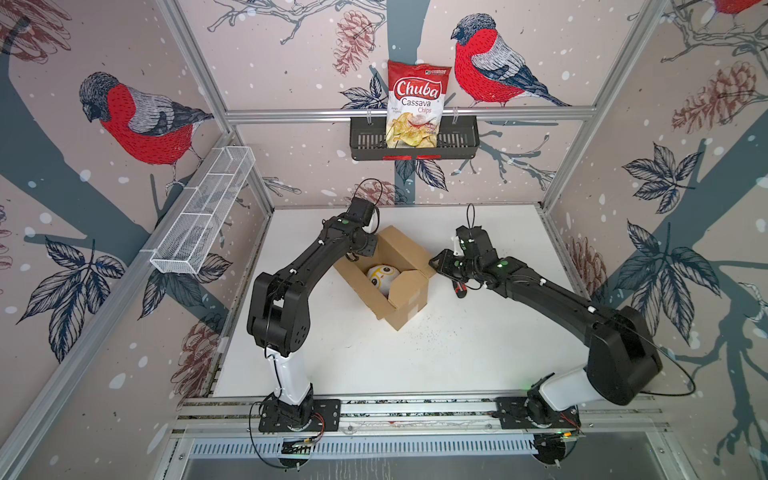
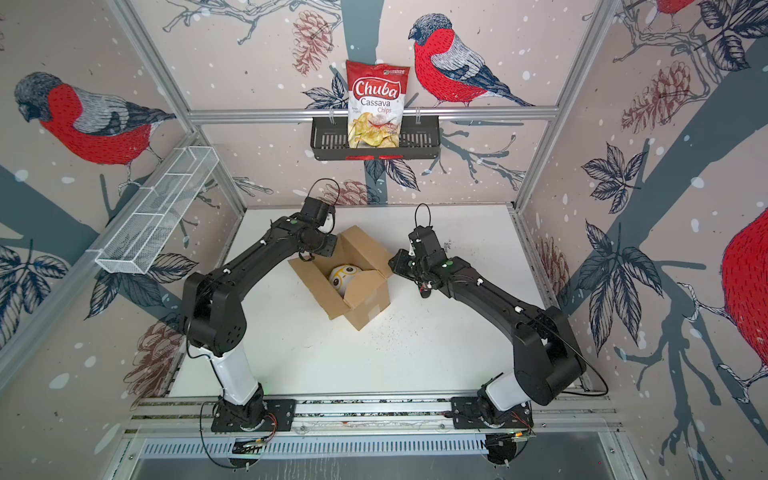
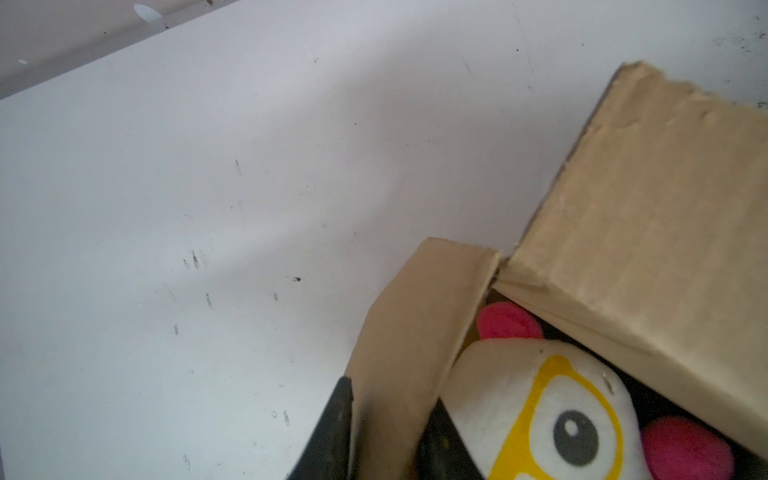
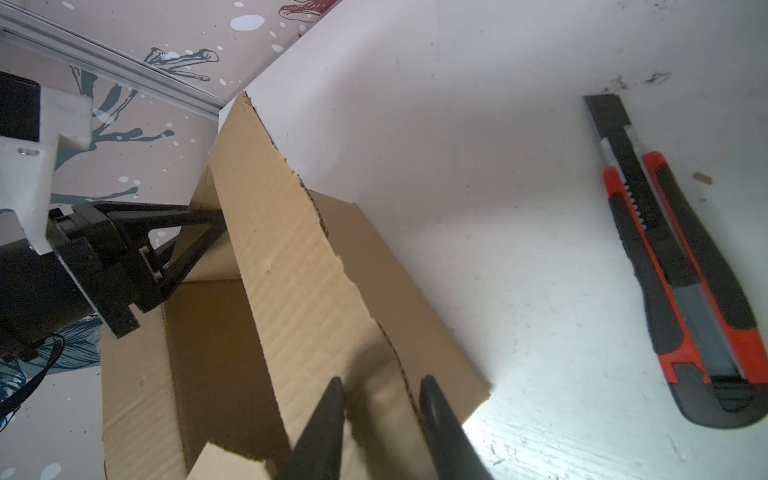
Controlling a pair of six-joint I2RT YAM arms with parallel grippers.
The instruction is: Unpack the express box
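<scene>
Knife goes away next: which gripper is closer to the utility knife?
Right. The right gripper is at the express box flap nearest the utility knife; the left gripper is at the box's back-left end, at the adjoining short flap.

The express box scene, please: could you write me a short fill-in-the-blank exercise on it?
1. The toy in the box has eyes ringed in ___.
2. The knife lies on the ___, outside the box.
3. The chips bag stands in the black ___.
4. The left fingers flank a box ___.
Missing words: yellow; table; basket; flap.
</scene>
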